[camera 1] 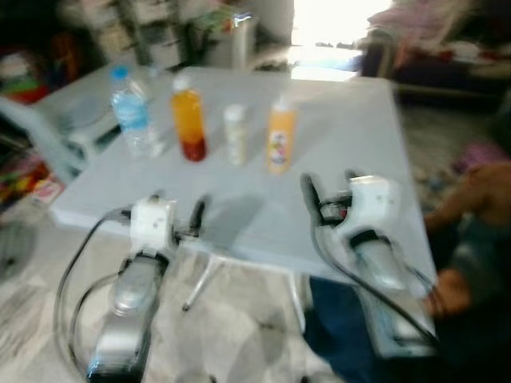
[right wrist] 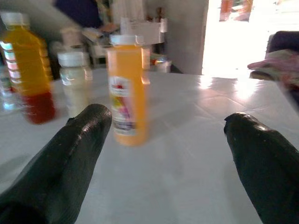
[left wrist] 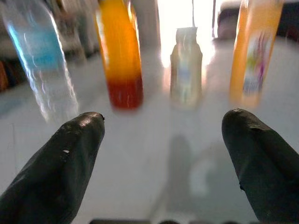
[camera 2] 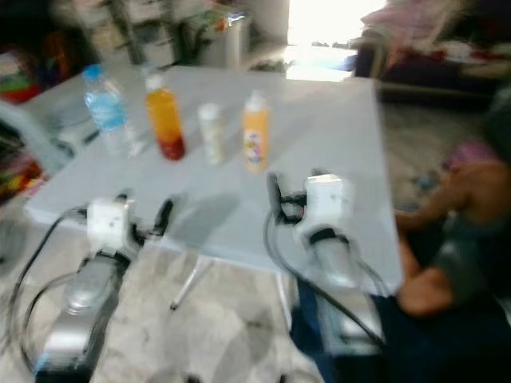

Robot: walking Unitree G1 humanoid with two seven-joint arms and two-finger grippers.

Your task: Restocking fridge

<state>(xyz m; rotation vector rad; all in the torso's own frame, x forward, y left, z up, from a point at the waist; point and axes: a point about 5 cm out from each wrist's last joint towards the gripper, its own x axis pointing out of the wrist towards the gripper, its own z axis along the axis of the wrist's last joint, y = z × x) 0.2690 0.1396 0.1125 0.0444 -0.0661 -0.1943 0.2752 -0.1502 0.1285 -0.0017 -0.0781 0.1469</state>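
Four bottles stand upright in a row on the pale grey table [camera 1: 351,128], toward its far half: at our left a clear water bottle with a blue cap and blue label [camera 1: 132,112], then a tall bottle of orange drink that darkens to red at the bottom [camera 1: 188,118], then a small pale, milky bottle with a white cap [camera 1: 235,134], and at our right an orange juice bottle with a white cap and a coloured label [camera 1: 280,136]. They stand close together but apart from one another. Our left pincer [camera 1: 177,214] hangs at the table's near edge, empty, its black fingers [left wrist: 60,170] spread wide and pointing toward the red-bottomed bottle and the milky one. Our right pincer [camera 1: 327,185] is over the table's near right part, likewise wide and empty, with the labelled orange juice bottle just ahead of its fingers [right wrist: 65,163]. A person [camera 2: 447,263] sits low at the table's right side. Beyond the table we see cluttered shelves [camera 1: 144,32] and a bright doorway [camera 1: 331,20], all blurred
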